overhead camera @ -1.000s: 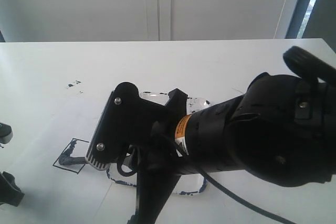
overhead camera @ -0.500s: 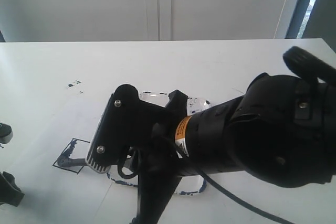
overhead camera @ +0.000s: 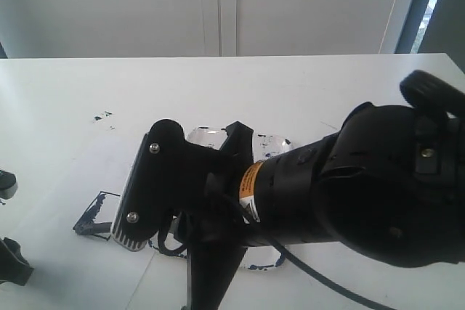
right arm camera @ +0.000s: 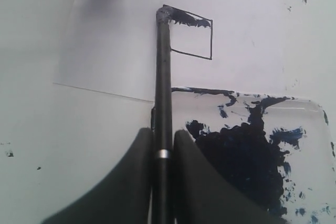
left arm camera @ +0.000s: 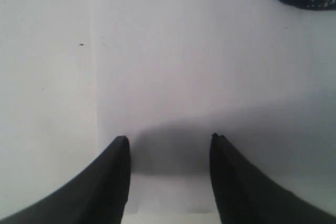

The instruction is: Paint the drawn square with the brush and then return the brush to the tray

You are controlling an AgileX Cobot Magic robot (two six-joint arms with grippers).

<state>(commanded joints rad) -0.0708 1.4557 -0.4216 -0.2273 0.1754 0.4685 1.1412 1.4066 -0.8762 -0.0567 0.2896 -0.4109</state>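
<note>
The right gripper (right arm camera: 163, 135) had smooth black fingers (right arm camera: 131, 182), its arm (overhead camera: 363, 186) matte black with an orange label (overhead camera: 251, 186), silver screws (overhead camera: 154, 148) and a black cable (overhead camera: 327, 281).

Quick count: one brush (right arm camera: 163, 93), one tray (right arm camera: 310, 107), one square (right arm camera: 191, 40), one paper sheet (right arm camera: 115, 40), one bench (overhead camera: 327, 85), two grippers: left gripper (left arm camera: 169, 138), right gripper (right arm camera: 164, 131).

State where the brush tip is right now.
In the right wrist view, the brush tip sits at one corner of the drawn square, beyond the tray.
</note>
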